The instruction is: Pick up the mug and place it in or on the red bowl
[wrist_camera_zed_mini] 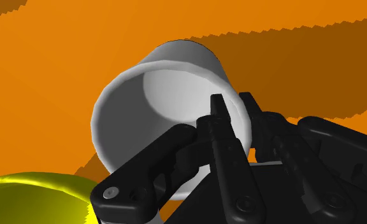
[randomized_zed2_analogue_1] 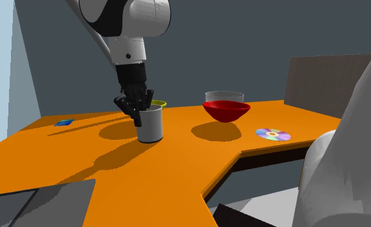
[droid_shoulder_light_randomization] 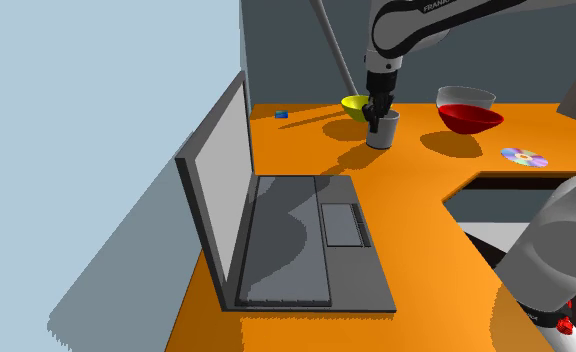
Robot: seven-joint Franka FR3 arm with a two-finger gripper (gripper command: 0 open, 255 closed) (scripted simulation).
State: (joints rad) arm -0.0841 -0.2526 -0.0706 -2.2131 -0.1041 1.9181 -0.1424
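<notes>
- the mug point(droid_shoulder_light_randomization: 383, 131) point(randomized_zed2_analogue_1: 150, 124) point(wrist_camera_zed_mini: 166, 95), a plain pale grey cup, stands upright on the orange desk point(droid_shoulder_light_randomization: 416, 260) point(randomized_zed2_analogue_1: 178, 161) point(wrist_camera_zed_mini: 35, 76).
- the black gripper point(droid_shoulder_light_randomization: 378, 113) point(randomized_zed2_analogue_1: 138, 110) point(wrist_camera_zed_mini: 232, 102) comes down onto the mug from above. in the wrist view its two fingers are pinched on the mug's wall at the rim, one inside and one outside.
- a yellow bowl point(droid_shoulder_light_randomization: 355, 105) point(randomized_zed2_analogue_1: 158, 102) point(wrist_camera_zed_mini: 29, 197) sits just behind the mug in both exterior views.
- the red bowl point(droid_shoulder_light_randomization: 469, 119) point(randomized_zed2_analogue_1: 226, 111) lies apart from the mug, toward the right in both exterior views. a clear, glassy bowl point(droid_shoulder_light_randomization: 466, 97) point(randomized_zed2_analogue_1: 224, 97) shows just behind it.
- a shiny disc point(droid_shoulder_light_randomization: 524, 157) point(randomized_zed2_analogue_1: 272, 134) lies flat on the desk beyond the red bowl from the mug.
- a small blue thing point(droid_shoulder_light_randomization: 281, 114) point(randomized_zed2_analogue_1: 64, 122) lies on the mug's other side, well apart from it.
- an open grey laptop point(droid_shoulder_light_randomization: 296, 230) lies nearer the shoulder camera than the mug.
</notes>
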